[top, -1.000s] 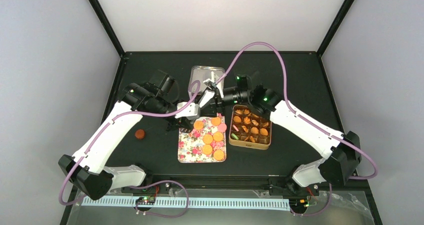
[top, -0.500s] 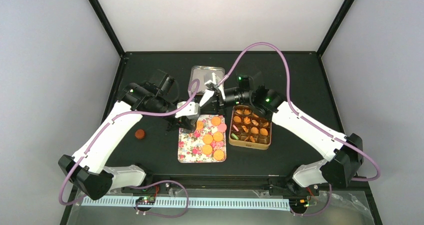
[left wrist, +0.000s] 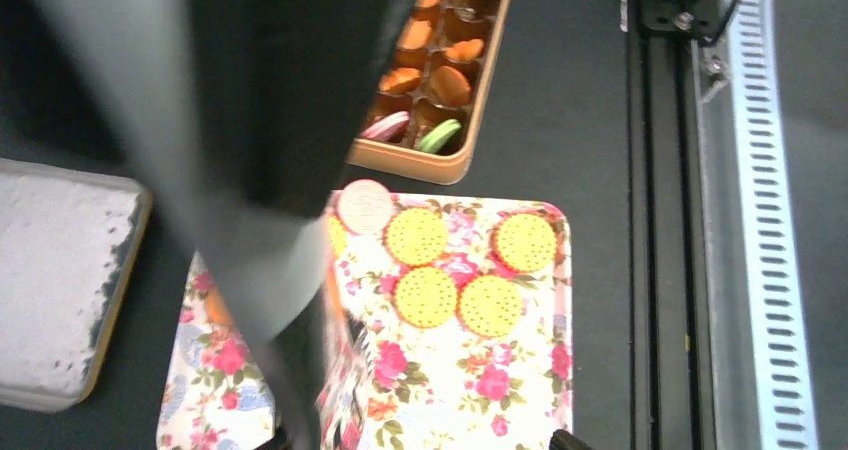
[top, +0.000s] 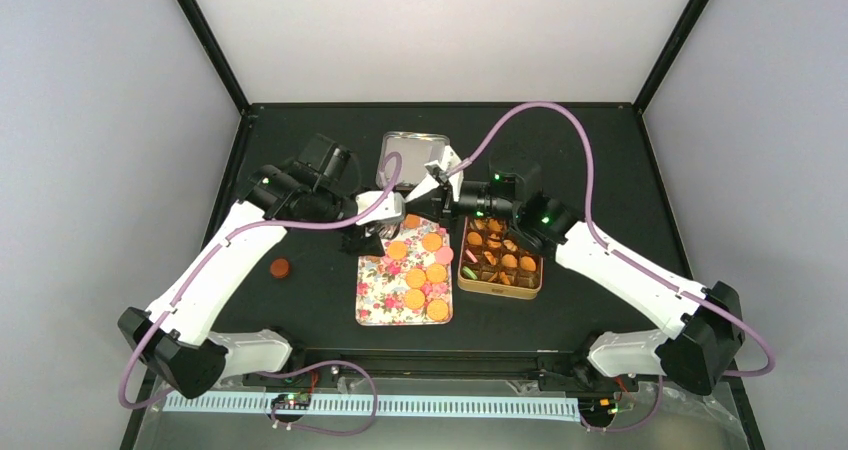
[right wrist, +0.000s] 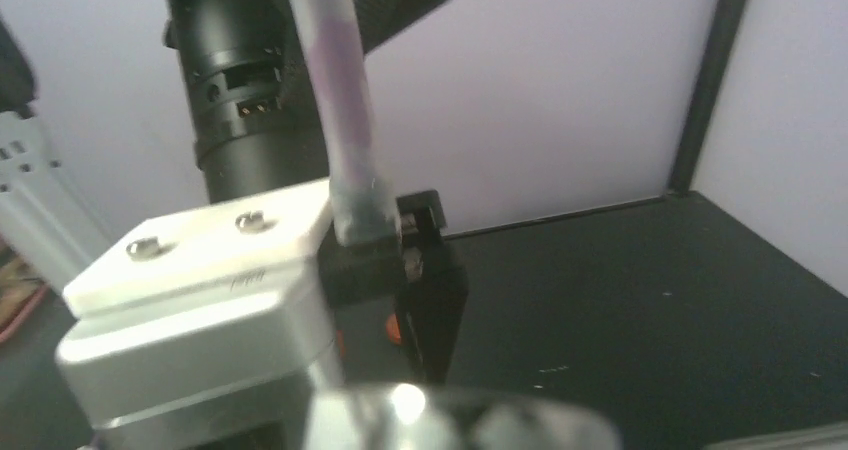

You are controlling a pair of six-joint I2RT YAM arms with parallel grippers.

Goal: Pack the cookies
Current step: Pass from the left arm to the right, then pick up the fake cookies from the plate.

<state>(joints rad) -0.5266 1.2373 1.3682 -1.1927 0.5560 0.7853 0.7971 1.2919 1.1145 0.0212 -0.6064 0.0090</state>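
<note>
Top external view: left gripper (top: 398, 218) and right gripper (top: 428, 208) facing tip to tip over far edge of floral tray (top: 375, 308), jaw states indiscernible, cookies (top: 437, 272) just nearward of both.

The tray (top: 385, 308) is patterned with pink and red roses and green leaves on a white ground. The round cookies (top: 415, 278) lying on it are coloured orange, and from the left wrist they are seen to be finely dotted. A pale pink cookie (top: 443, 256) is set among them. The tin (top: 500, 289) is walled in tan-orange and partitioned in dark brown. A green cookie (left wrist: 438, 135) and a pink-striped cookie (left wrist: 385, 126) are seen inside it, beside further orange ones. A reddish-brown cookie (top: 281, 267) is shown against the black table (top: 300, 150). The lid (top: 405, 155) is finished in silver-grey. The arms (top: 210, 275) are clad in white with black joints, and the cables (top: 560, 118) are sheathed in purple.
</note>
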